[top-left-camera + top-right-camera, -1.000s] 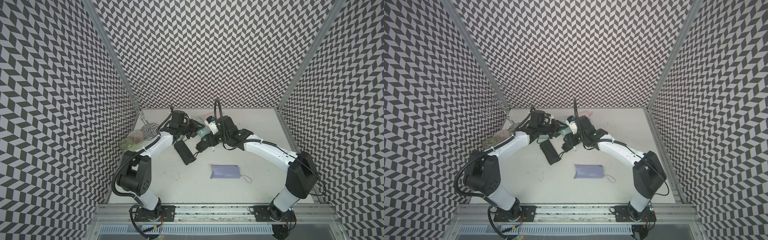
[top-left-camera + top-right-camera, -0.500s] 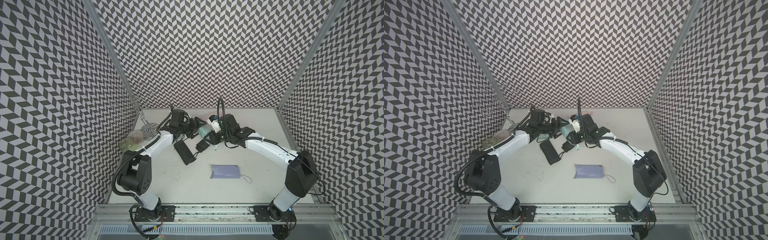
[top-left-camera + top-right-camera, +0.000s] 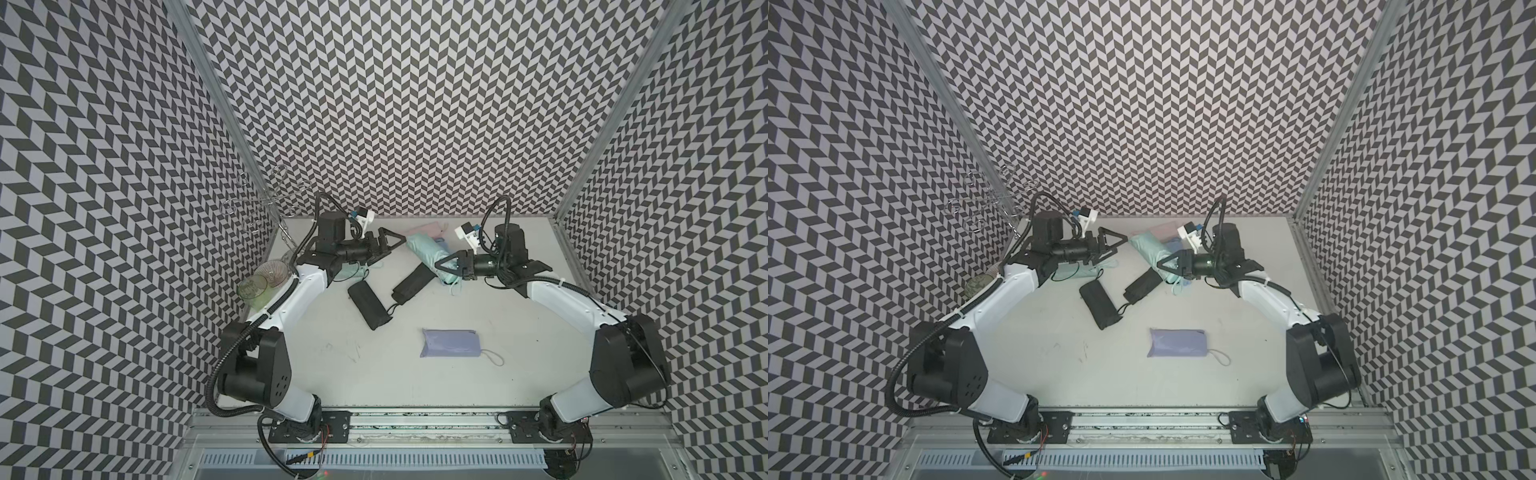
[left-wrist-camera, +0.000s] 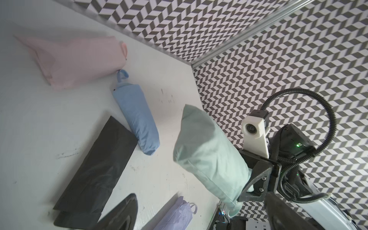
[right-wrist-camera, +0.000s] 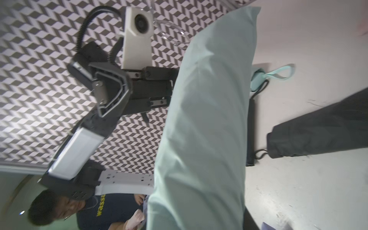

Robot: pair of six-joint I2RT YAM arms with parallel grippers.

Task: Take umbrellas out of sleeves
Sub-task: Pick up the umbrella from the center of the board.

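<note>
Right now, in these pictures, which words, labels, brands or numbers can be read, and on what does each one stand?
On the dark shirt of the person in the right wrist view: yellow letters, tilted and blurred, perhaps "wassu"; not certain.
On the mint umbrella: no print shows.
Elsewhere, in all views: no text can be read.

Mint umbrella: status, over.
Right gripper shut on mint umbrella, held off the table, sleeve apparently on. Left gripper open, empty, apart from it. Black umbrella lies just beneath.
</note>
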